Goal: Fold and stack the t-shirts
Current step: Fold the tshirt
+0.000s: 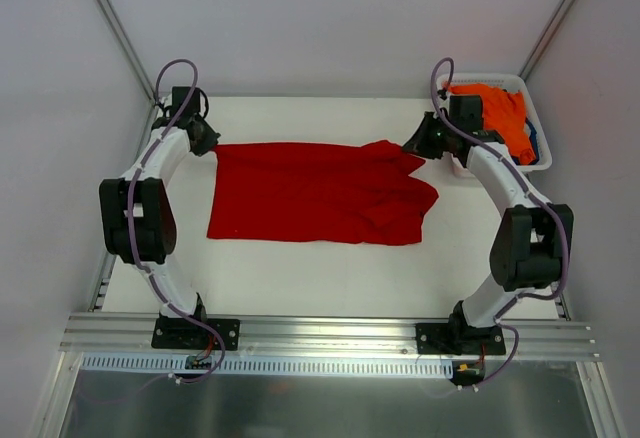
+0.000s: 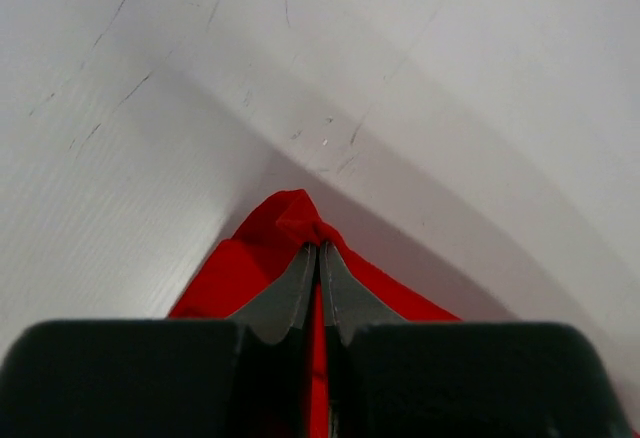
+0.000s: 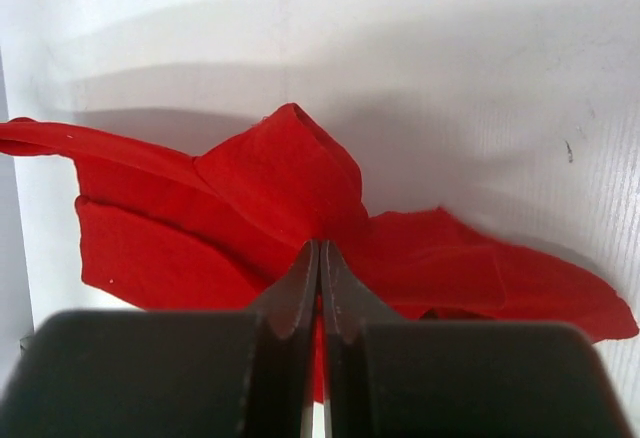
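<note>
A red t-shirt (image 1: 310, 193) lies spread across the middle of the white table, rumpled at its right end. My left gripper (image 1: 207, 145) is shut on the shirt's far left corner; the left wrist view shows red cloth (image 2: 285, 220) pinched between the fingertips (image 2: 320, 250). My right gripper (image 1: 418, 145) is shut on the shirt's far right corner; the right wrist view shows bunched red cloth (image 3: 290, 178) at the fingertips (image 3: 319, 246). An orange t-shirt (image 1: 500, 113) lies in the white basket, with a bit of dark blue cloth (image 1: 532, 141) beside it.
The white plastic basket (image 1: 530, 163) stands at the table's back right corner, right behind my right arm. White walls close in the back and sides. A metal rail (image 1: 320, 333) runs along the near edge.
</note>
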